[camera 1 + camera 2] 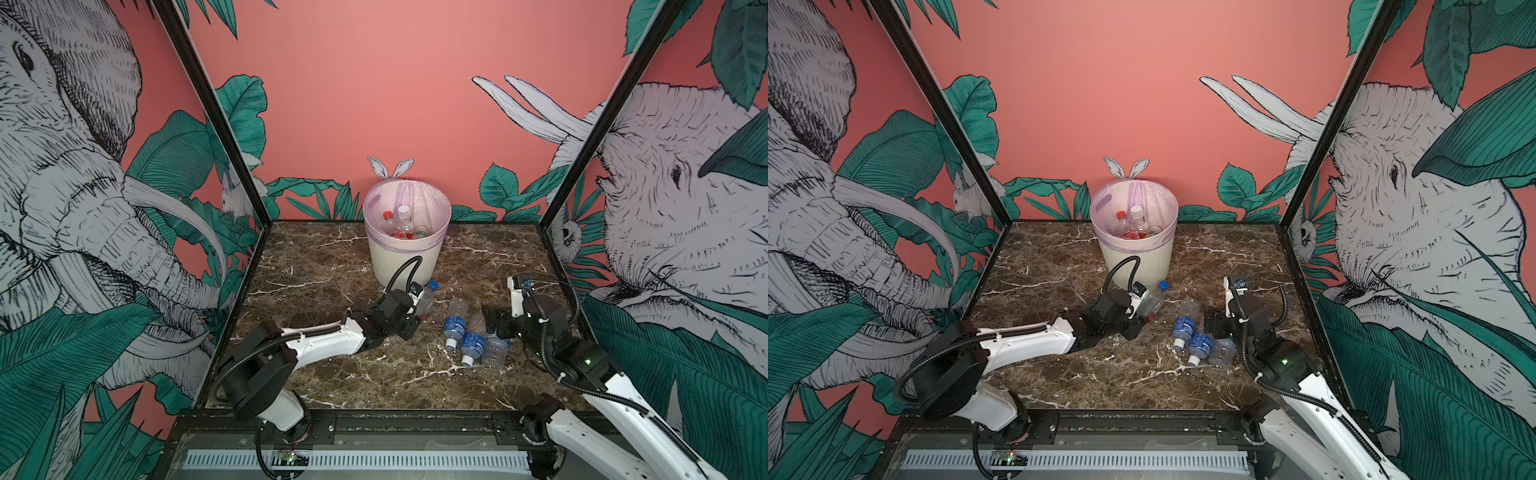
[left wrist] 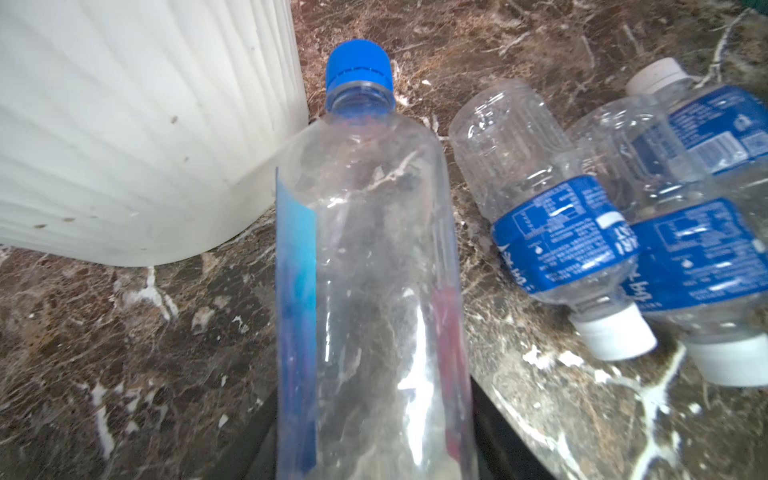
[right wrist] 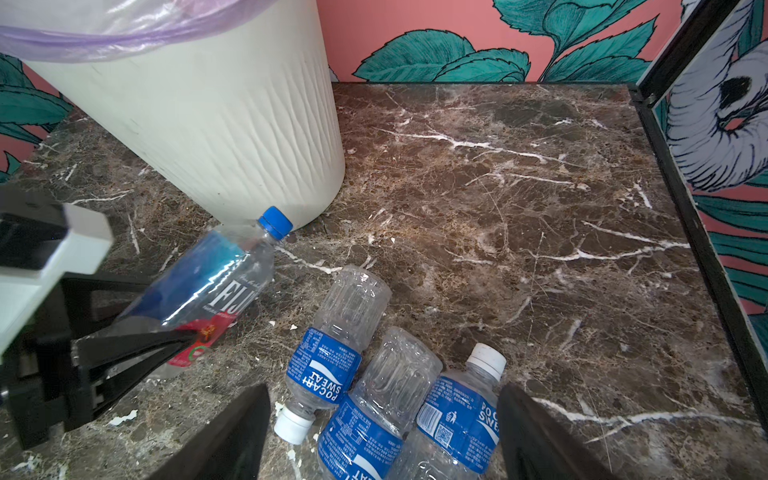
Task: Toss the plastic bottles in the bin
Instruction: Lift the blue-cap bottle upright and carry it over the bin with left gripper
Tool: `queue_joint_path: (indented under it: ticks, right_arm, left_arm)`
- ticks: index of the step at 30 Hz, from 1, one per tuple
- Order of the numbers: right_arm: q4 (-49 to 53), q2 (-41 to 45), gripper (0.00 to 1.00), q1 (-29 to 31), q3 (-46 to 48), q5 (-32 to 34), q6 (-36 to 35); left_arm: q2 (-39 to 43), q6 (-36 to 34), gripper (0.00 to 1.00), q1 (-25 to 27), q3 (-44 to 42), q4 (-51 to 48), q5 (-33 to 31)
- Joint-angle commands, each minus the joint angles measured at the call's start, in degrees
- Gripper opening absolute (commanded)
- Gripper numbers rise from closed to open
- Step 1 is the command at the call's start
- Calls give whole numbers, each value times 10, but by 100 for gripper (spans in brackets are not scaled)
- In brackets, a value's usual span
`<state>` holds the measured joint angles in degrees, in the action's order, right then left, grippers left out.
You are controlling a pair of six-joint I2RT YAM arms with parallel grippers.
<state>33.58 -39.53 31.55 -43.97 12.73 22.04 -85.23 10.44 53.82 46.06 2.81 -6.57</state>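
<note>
The left gripper [image 3: 174, 318] is pinching a clear Fiji bottle [image 3: 208, 286] by its lower, labelled half, with one black finger [image 3: 137, 347] pressed along the underside of the label. The bottle runs straight out ahead of this gripper, and its blue cap [image 2: 359, 62] is at the far end, just beside the foot of the bin [image 1: 405, 257]. Whether the bottle rests on the table [image 1: 316, 266] or is lifted off it cannot be told.

The bin stands upright beyond the left gripper, past the bottle's cap. Its ribbed cream wall is bare below a lilac bag [image 3: 124, 33] folded over the rim. In both top views several bottles already lie inside it, among them one with a red cap [image 1: 388, 215] and one with a white cap [image 1: 403, 210].

The right gripper [image 3: 382, 395] is spread wide, its two dark fingers well apart and well above the table. Three small Pocari Sweat bottles lie on their sides in a tight row touching each other. The first [image 3: 336, 340] is nearest the Fiji bottle and in the right wrist view shows just inside the finger on that side. The second [image 3: 386, 399] and the third [image 3: 461, 415] also show between the fingers. The right gripper holds nothing. The row of three lies beside the left gripper, apart from the bottle it grips.
</note>
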Motion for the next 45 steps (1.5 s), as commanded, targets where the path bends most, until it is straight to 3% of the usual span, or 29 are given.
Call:
queue_joint_path:
  ticks: [1,17,29,39,45]
  right_arm:
    - [-29,-3,87,-3,8,-8,8]
    - [-75,-41,87,-3,26,-35,25]
    - [-134,-87,87,-3,34,-63,45]
    - [-141,-95,86,-3,36,-72,55]
    - [-145,-96,86,-3,38,-73,57]
  left_arm:
    - [55,10,48,10,-26,-25,-15]
    - [312,52,48,40,-91,-152,-94]
    - [495,78,48,39,-64,-322,-146]
    - [587,101,48,40,-44,-399,-167]
    - [567,71,49,39,-1,-391,-164]
